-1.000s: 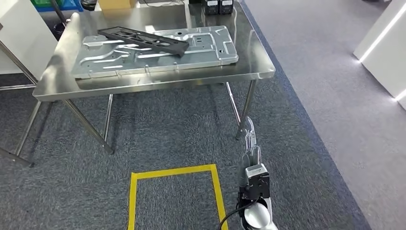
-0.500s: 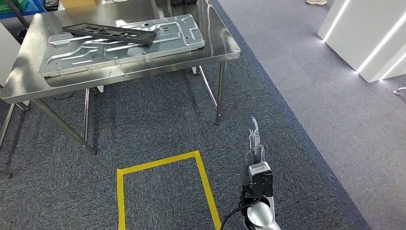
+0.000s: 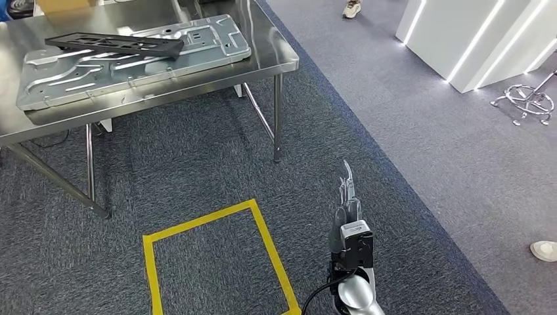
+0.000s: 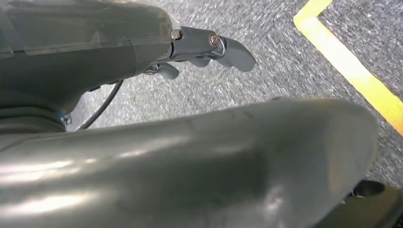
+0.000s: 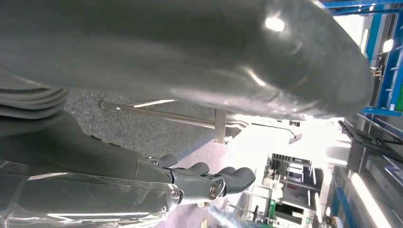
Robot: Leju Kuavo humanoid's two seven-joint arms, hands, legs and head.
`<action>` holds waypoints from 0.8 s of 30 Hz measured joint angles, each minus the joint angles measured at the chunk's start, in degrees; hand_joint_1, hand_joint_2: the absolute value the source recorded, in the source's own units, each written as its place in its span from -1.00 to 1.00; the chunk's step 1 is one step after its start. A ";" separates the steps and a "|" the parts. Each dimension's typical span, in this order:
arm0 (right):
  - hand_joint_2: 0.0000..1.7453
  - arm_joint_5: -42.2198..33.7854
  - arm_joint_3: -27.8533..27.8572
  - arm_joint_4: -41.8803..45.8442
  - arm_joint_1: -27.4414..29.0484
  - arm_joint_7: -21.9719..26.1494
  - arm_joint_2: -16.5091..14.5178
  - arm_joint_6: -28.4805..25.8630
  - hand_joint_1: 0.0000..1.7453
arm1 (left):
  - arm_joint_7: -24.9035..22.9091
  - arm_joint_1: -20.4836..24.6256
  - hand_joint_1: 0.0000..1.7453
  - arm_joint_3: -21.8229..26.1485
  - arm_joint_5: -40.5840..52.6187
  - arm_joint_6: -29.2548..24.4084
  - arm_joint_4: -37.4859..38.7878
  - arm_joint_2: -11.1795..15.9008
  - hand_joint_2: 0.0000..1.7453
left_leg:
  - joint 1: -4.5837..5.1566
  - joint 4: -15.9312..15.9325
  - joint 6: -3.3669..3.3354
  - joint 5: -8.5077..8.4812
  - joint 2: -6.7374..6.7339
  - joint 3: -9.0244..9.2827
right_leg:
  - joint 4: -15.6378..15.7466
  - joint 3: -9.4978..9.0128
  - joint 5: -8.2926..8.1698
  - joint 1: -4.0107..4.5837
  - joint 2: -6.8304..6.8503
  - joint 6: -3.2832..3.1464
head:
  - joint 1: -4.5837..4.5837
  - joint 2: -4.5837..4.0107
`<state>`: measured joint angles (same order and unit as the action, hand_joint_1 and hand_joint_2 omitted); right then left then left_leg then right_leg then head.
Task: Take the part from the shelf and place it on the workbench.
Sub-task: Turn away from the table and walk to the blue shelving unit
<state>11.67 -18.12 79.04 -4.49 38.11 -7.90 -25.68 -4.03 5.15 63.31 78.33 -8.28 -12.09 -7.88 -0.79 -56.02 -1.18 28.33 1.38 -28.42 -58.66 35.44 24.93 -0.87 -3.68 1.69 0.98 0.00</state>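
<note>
right hand (image 3: 346, 197) is held up over grey carpet, fingers (image 5: 228, 178) nearly straight, slightly apart, holding nothing. left hand (image 4: 190, 52): fingers (image 4: 233, 50) extended above the carpet, nothing held, yellow tape square (image 3: 210, 262) just beside it. black part (image 3: 115, 43) lies on a large metal panel (image 3: 131, 62) on the steel surface (image 3: 276, 62), well apart from both hands. a shoe (image 3: 351, 8) shows far off.

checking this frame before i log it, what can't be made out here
- Shelf: only part of a blue rack shows; bright glare in the right wrist view washes out much of the background.
- Left hand: its thumb blocks most of the left wrist view.
- Workbench: far side cut off by the head view's top edge.
- Right hand: edge-on, fingers too small to read there.
</note>
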 joint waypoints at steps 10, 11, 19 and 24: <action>-1.00 -0.97 0.09 -0.93 -0.40 0.32 0.14 -0.01 -1.00 | -0.27 -0.16 -1.00 -0.25 0.08 0.09 0.00 -0.01 -1.00 | 1.32 -0.96 -0.85 -0.40 -5.37 -1.34 | -1.60 -1.50 1.35 0.86 5.97 -0.86 | -0.34 0.01; -1.00 -1.07 0.10 -0.95 -0.45 0.39 0.15 -0.09 -1.00 | -0.45 -0.15 -1.00 -0.30 0.07 0.14 0.00 0.00 -1.00 | 1.49 -1.13 -0.72 -0.40 -5.74 -1.43 | 0.05 -2.22 1.06 1.13 6.56 -1.19 | -0.33 0.01; -1.00 -1.56 0.23 -1.43 -0.66 0.96 0.29 -0.54 -1.00 | -1.02 -0.17 -1.00 -0.34 0.01 0.24 0.00 0.07 -1.00 | 0.90 -13.54 1.11 8.75 -2.11 -5.85 | 1.04 0.05 -1.23 0.63 3.77 -3.14 | -0.27 0.00; -1.00 -1.81 0.25 -1.82 -0.66 0.97 0.32 -0.67 -1.00 | -0.97 -0.06 -1.00 -0.34 -0.24 0.20 0.00 0.09 -1.00 | 0.13 -6.55 1.27 5.77 -0.26 0.09 | 0.54 3.06 -3.74 0.34 0.82 -2.13 | -0.26 0.01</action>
<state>9.86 -17.87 77.22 -5.15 39.09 -7.58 -26.35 -4.99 5.09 62.98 78.09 -8.08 -12.09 -7.79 -0.66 -62.57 0.08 34.11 1.12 -28.33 -58.12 38.50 21.19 -0.53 -2.86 -0.44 0.72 0.01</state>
